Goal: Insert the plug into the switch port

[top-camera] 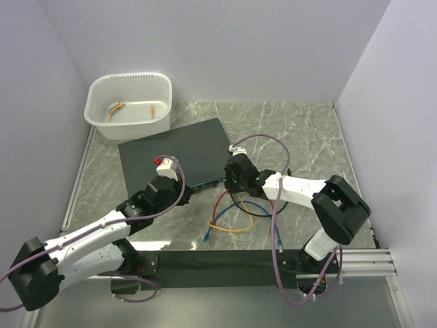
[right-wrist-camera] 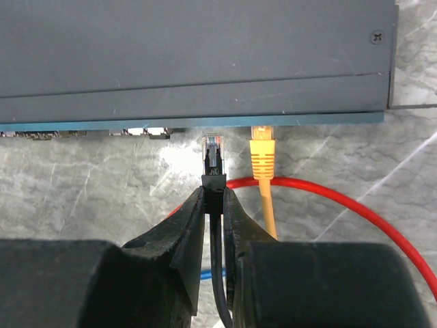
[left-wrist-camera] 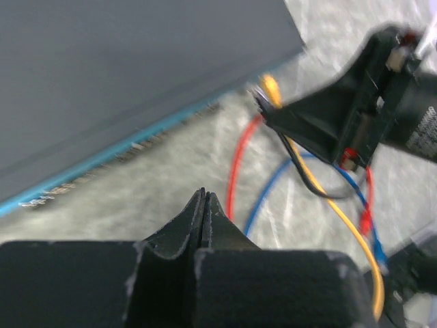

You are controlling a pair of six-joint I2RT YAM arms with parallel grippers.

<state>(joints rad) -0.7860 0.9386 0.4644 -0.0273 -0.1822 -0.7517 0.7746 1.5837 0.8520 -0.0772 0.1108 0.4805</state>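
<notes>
The black plug [right-wrist-camera: 214, 160] has a clear tip and points at the switch's teal-blue face [right-wrist-camera: 307, 119]. It stops a short gap from the face, just left of a yellow plug [right-wrist-camera: 262, 154] that sits in a socket. More switch ports [right-wrist-camera: 147, 132] show in a row further left. My right gripper [right-wrist-camera: 214, 197] is shut on the black plug's boot, with the black cable running back between the fingers. In the top view the right gripper [top-camera: 229, 179] sits at the near right edge of the flat black switch [top-camera: 174, 154]. My left gripper [left-wrist-camera: 203, 198] is shut on nothing, hovering over the marble in front of the teal face [left-wrist-camera: 102, 158].
Red, blue and yellow cables [top-camera: 232, 213] loop on the marble just in front of the switch, between the two arms. A white tub [top-camera: 128, 102] holding a few small cables stands at the back left. Walls close in the table on three sides.
</notes>
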